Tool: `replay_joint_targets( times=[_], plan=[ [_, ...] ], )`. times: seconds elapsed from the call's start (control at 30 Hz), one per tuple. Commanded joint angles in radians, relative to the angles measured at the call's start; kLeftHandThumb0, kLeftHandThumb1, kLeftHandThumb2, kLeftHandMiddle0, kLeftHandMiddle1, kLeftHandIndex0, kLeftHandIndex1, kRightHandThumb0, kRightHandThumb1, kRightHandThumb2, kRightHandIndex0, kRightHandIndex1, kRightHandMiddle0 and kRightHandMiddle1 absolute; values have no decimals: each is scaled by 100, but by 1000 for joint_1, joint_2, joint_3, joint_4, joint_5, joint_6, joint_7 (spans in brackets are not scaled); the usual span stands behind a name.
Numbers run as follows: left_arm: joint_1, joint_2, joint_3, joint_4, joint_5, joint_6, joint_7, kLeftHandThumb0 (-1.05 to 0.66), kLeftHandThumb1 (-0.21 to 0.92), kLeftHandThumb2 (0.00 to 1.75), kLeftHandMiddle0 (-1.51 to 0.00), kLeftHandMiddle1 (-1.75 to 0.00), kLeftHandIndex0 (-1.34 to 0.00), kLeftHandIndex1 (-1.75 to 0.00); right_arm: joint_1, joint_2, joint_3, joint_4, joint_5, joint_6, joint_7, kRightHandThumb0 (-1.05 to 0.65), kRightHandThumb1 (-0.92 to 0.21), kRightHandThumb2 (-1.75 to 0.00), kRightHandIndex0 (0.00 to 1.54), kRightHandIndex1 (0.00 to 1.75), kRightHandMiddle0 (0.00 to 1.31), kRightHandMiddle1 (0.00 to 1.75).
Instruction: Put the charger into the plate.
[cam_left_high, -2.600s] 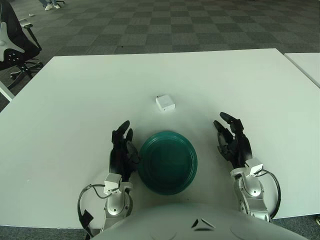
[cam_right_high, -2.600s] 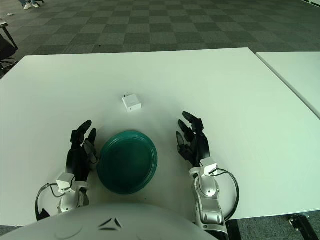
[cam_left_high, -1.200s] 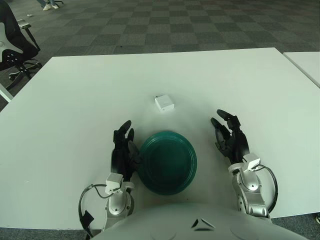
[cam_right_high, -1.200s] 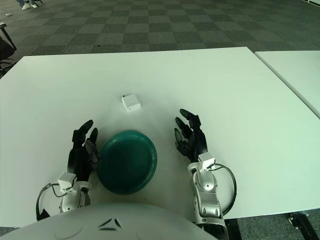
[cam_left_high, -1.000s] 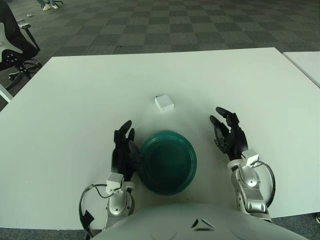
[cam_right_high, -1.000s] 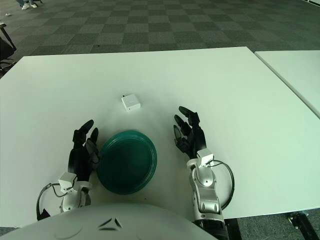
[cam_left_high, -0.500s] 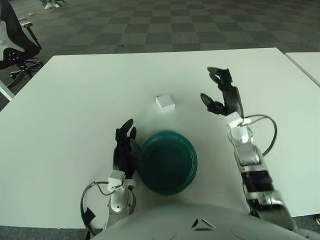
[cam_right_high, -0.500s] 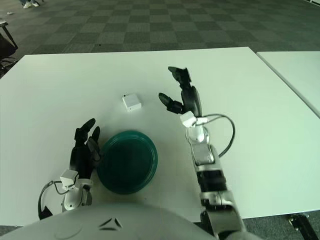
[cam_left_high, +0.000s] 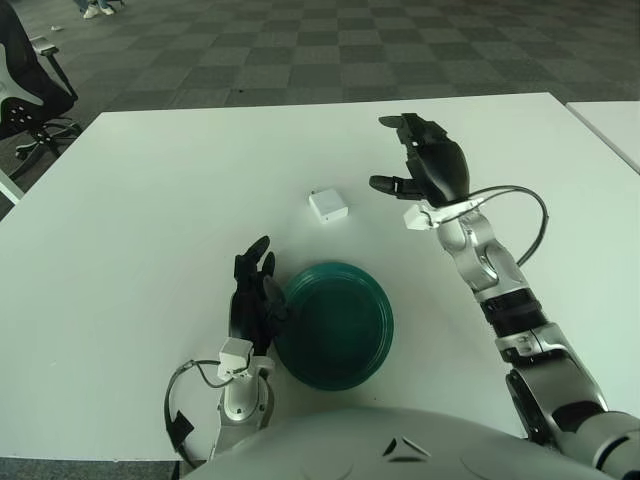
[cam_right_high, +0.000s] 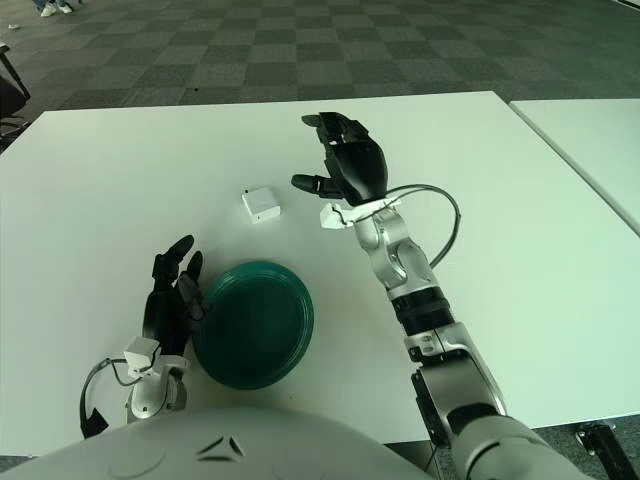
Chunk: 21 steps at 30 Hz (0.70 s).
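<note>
The right hand (cam_left_high: 428, 165) is hovering open-fingered beside the unlabelled white charger (cam_left_high: 328, 205); the left hand (cam_left_high: 252, 300), fingers relaxed, is flanking the green plate (cam_left_high: 335, 325).

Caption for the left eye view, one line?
Right robot hand open, raised beside the small white square charger; left robot hand beside the round green plate.

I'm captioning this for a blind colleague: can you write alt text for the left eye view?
The robot's right hand, fingers spread, is raised just right of a small white charger on a white table. Nearer the robot sits an empty green plate, with the left hand beside its left edge.
</note>
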<state>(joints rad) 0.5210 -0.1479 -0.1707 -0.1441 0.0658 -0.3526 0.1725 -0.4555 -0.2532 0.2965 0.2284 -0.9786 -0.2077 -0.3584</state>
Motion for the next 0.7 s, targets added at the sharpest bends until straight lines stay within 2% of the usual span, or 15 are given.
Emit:
replay_joint_targets(
  times=[0.0,0.3,0.67],
  plan=[
    [0,-22,-6,14,5,16,13,-82,92,101,-35,0,-1,-91,-44,0,50,46,-38,38,16,-80,-92,-57,38,0,0,80],
    [2,-25,-27,7,23,19,29,-82,92,101,-36,-1,-1,-91,-115,26,123,152,-18,68,46,-84,-92,-59,36,0,0,80],
    [3,-20,-47,-14,35,42,44,-81,92,101,-33,0,0,-89,-138,65,168,242,15,71,26,-86,-92,-61,37,1,0,82]
  ],
)
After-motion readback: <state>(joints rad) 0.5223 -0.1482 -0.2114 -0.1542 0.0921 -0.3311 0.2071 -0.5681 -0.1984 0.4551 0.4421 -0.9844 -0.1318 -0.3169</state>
